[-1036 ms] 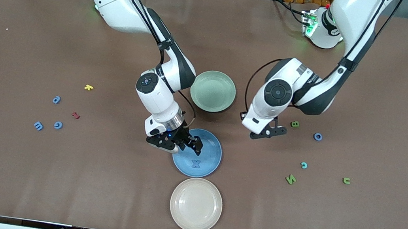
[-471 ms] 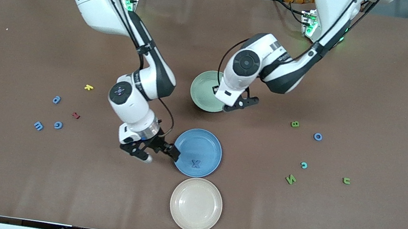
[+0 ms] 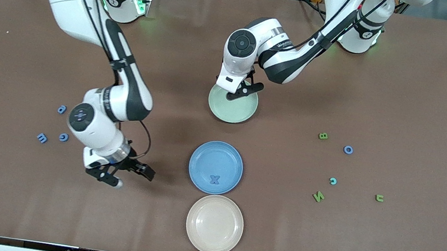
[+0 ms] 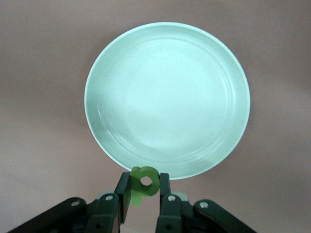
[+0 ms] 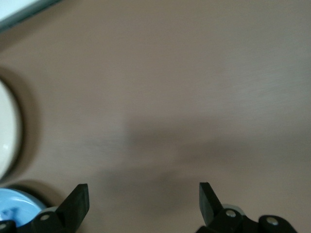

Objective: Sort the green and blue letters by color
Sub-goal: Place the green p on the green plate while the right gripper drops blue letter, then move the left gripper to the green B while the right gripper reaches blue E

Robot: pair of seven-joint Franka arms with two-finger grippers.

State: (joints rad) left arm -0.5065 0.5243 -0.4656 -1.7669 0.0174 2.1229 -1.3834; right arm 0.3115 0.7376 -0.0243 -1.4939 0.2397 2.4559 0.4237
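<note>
My left gripper [image 3: 245, 92] hangs over the edge of the green plate [image 3: 232, 110] and is shut on an olive green P [image 4: 146, 180]. In the left wrist view the green plate [image 4: 167, 97] holds nothing, and the left gripper [image 4: 145, 188] sits just off its rim. My right gripper [image 3: 131, 177] stands open and holds nothing, low over bare table beside the blue plate [image 3: 205, 158]. A blue X [image 3: 214, 180] lies in that plate. Blue a [image 3: 61, 109], m [image 3: 42, 138] and G [image 3: 64, 137] lie toward the right arm's end. Green B [image 3: 323, 136], N [image 3: 318, 196] and u [image 3: 379, 198] lie toward the left arm's end.
A cream plate [image 3: 214, 225] sits nearest the front camera, next to the blue plate. A blue O [image 3: 348, 149] and a teal c [image 3: 333, 180] lie among the green letters. The right wrist view shows brown table between the open right gripper [image 5: 142, 191] fingers.
The right gripper left the blue plate, with the X lying in it, and swung toward the right arm's end. The left arm carried the green P from near the B to the green plate.
</note>
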